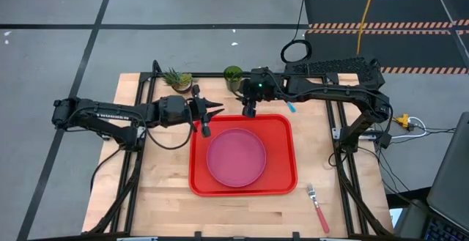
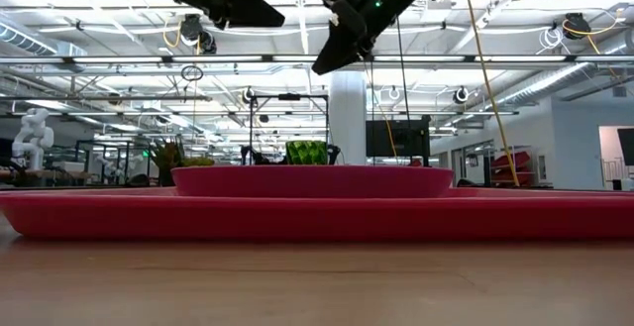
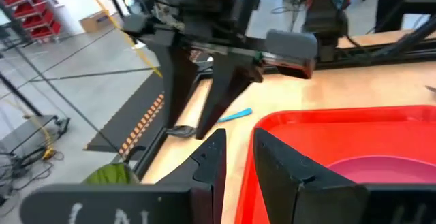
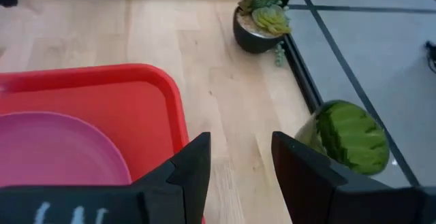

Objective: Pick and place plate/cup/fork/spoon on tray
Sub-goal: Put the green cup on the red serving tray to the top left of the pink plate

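The pink plate (image 1: 236, 157) lies flat in the red tray (image 1: 282, 127) at the table's middle. The dark green cup (image 1: 233, 75) stands at the far edge, beside the potted plant (image 1: 178, 80). The blue-handled spoon (image 3: 225, 118) lies on the table beyond the tray's far right corner, partly under my right arm. The fork (image 1: 320, 208) lies near the front right. My left gripper (image 1: 211, 116) hovers open and empty over the tray's far left corner. My right gripper (image 1: 249, 110) hovers open and empty over the tray's far rim, just near of the cup (image 4: 349, 137).
The potted plant (image 4: 262, 16) stands on the table's far edge, left of the cup. A black frame runs along the table's sides. Bare wood shows left of the tray and along the near edge.
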